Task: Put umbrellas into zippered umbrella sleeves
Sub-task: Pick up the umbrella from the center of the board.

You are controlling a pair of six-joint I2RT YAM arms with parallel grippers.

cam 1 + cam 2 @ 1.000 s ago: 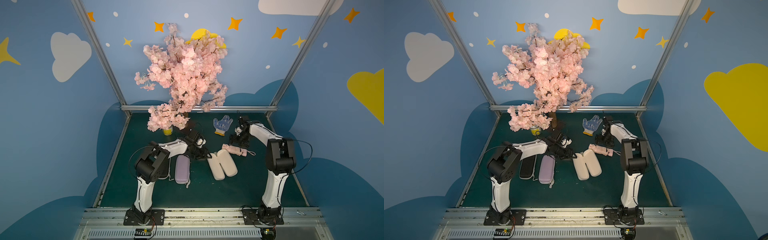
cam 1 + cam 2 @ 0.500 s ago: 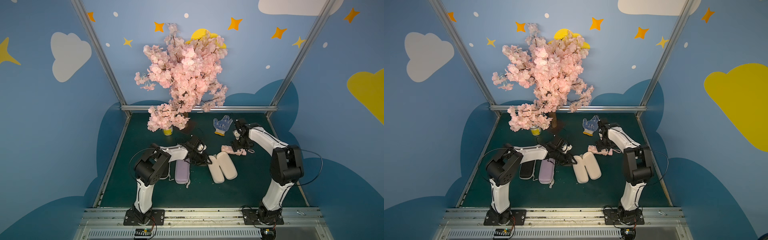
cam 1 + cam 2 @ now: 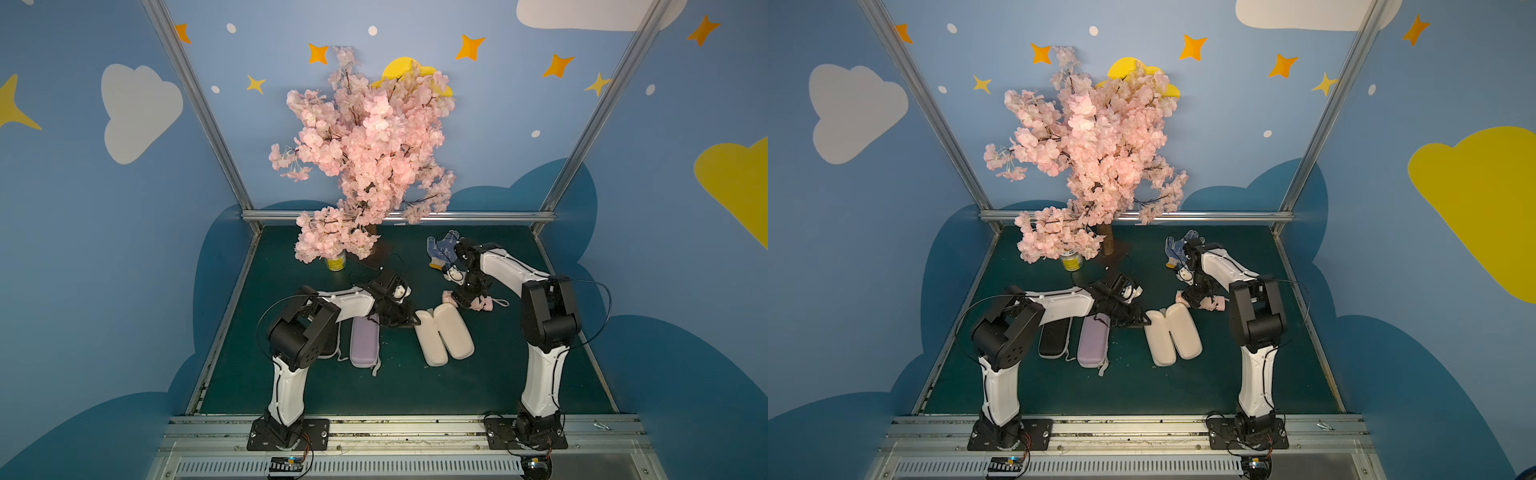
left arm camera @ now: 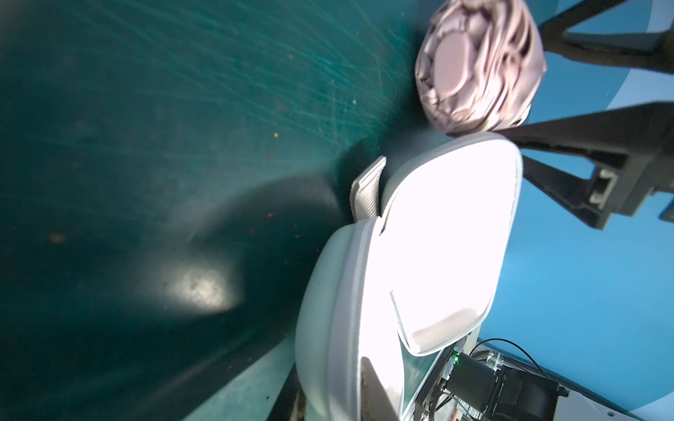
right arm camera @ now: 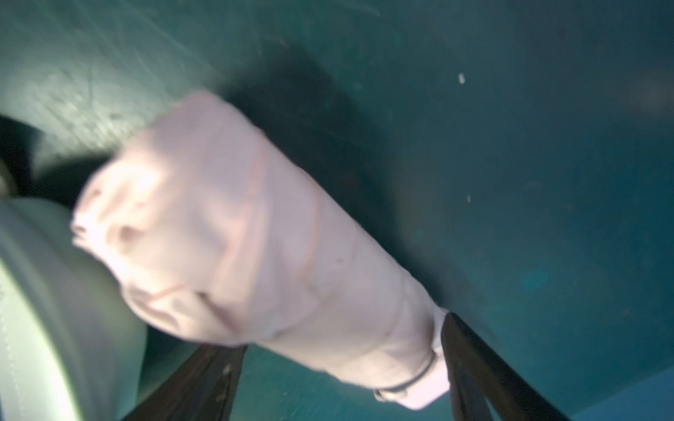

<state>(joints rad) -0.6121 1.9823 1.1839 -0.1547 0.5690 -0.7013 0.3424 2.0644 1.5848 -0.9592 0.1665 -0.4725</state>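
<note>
In both top views the off-white sleeve [image 3: 444,337] lies spread open mid-bench [image 3: 415,386], with both cream halves bare. The left fingers [image 3: 409,321] sit at its far-left corner, and from here I cannot tell whether they are together or pinching the rim. Just past the sleeve's far end, to the right, the pink umbrella [image 3: 485,306] lies on the bench under the right fingers [image 3: 466,300]. The lavender sleeve [image 3: 1094,340] and the black sleeve [image 3: 1054,338] lie shut on the left, and what they hold is hidden.

From the left wrist, the off-white sleeve [image 4: 448,233] shows right of centre and is empty. The pink umbrella [image 4: 477,65] sits end-on just beyond its rim. The left fingers barely show.

From the right wrist, the right fingers stand wide apart, one on either side of the pink umbrella [image 5: 277,248], not yet clamped.

I'd call this the pick-up. Next the right fingers must squeeze the soft bundle, lift it and lay it lengthwise in an open half. The left fingers would steady the sleeve.
</note>
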